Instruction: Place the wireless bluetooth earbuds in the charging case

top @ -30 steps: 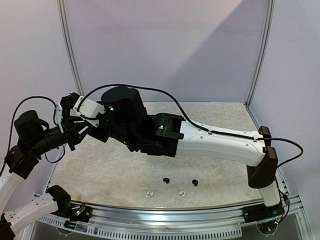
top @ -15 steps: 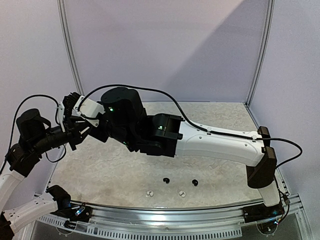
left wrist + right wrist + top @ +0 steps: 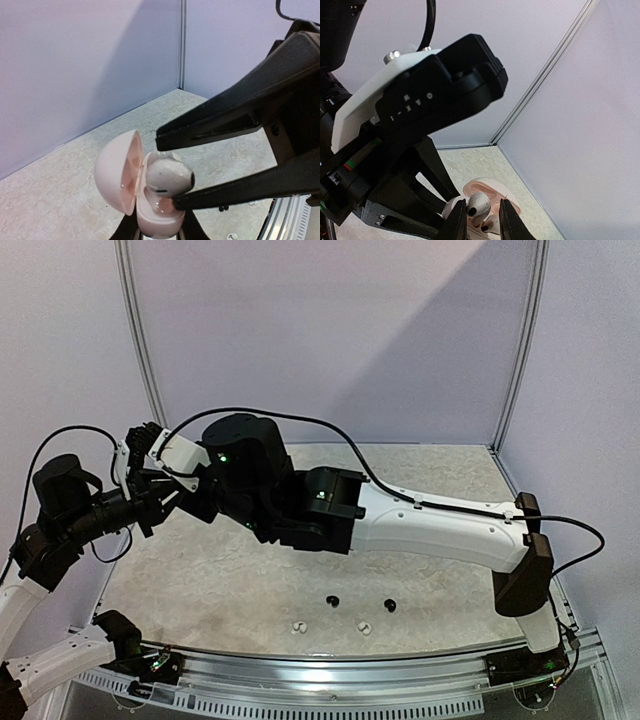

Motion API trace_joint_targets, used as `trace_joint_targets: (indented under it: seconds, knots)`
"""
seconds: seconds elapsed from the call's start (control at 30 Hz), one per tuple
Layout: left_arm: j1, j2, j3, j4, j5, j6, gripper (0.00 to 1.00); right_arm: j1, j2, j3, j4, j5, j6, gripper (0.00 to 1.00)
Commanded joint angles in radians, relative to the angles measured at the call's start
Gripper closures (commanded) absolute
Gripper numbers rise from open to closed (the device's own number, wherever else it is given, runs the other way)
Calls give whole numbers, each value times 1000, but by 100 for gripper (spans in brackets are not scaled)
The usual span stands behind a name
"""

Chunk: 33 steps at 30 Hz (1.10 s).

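Left arm [image 3: 60, 515] nudged | left pincer [image 3: 159, 231] clamps case [image 3: 117, 172] | right pincer [image 3: 482, 222] open around earbud [image 3: 478, 202] | marbled table [image 3: 220, 580], lilac walls [image 3: 330, 330]

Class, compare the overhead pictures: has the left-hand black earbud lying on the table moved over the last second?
No. The black earbud lies in the same spot against the table's front rail and the nearby white earbud.

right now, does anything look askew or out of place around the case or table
The white earbud between the open right jaws lies tilted across the open case, not seated in it. Two black earbuds and two more white earbuds lie loose on the table near the front edge. Nothing looks damaged.
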Motion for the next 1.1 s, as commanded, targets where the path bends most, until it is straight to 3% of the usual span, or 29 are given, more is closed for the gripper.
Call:
trace_joint_targets:
  seconds: [0.0,1.07]
  knots:
    - [-13,-6,56,91,30,-3,100,-16,43,-10,-83,-5,21,76]
    - [-13,0,57,103,22,-9,100,-25,52,-17,-88,-26,46,69]
